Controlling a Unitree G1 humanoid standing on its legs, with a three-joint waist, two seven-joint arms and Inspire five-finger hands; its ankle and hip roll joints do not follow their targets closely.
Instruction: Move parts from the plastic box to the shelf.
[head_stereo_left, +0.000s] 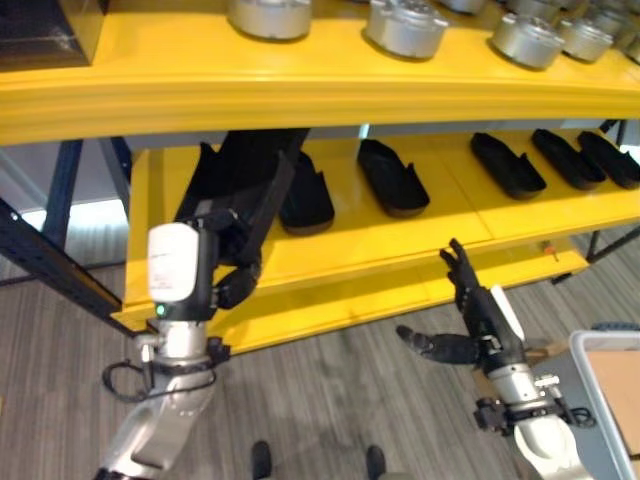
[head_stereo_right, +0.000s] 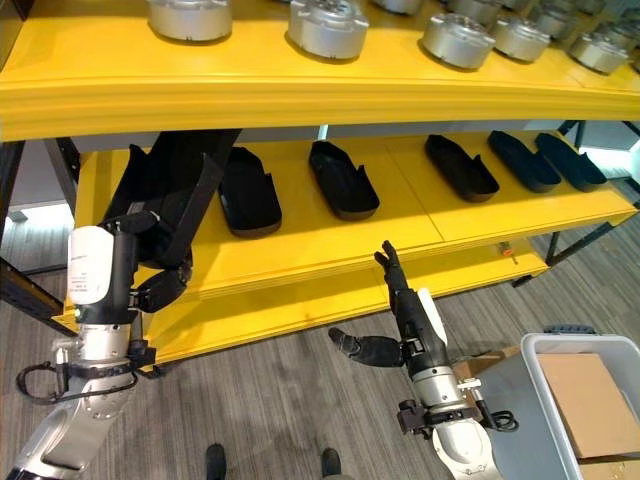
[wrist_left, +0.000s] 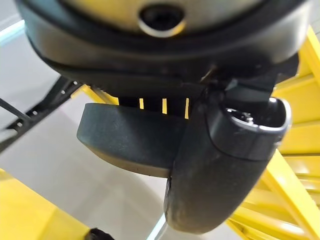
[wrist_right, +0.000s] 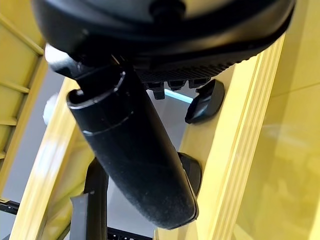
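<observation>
A long black moulded part (head_stereo_left: 245, 175) leans tilted at the left end of the yellow shelf's middle level (head_stereo_left: 400, 240). My left hand (head_stereo_left: 232, 268) is curled round its lower end, and the part (wrist_left: 130, 137) shows just past the thumb in the left wrist view. Several matching black parts (head_stereo_left: 392, 178) lie in a row along the same level. My right hand (head_stereo_left: 485, 325) hovers in front of the shelf's lower edge, open and empty, fingers straight forward and thumb spread. The grey plastic box (head_stereo_right: 535, 350) stands at the lower right.
Several round silver metal parts (head_stereo_left: 405, 25) sit on the top shelf level. The box has brown cardboard (head_stereo_right: 590, 400) inside it. Dark shelf legs (head_stereo_left: 60, 200) stand at the left. Grey wood-pattern floor (head_stereo_left: 330, 400) lies below the shelf.
</observation>
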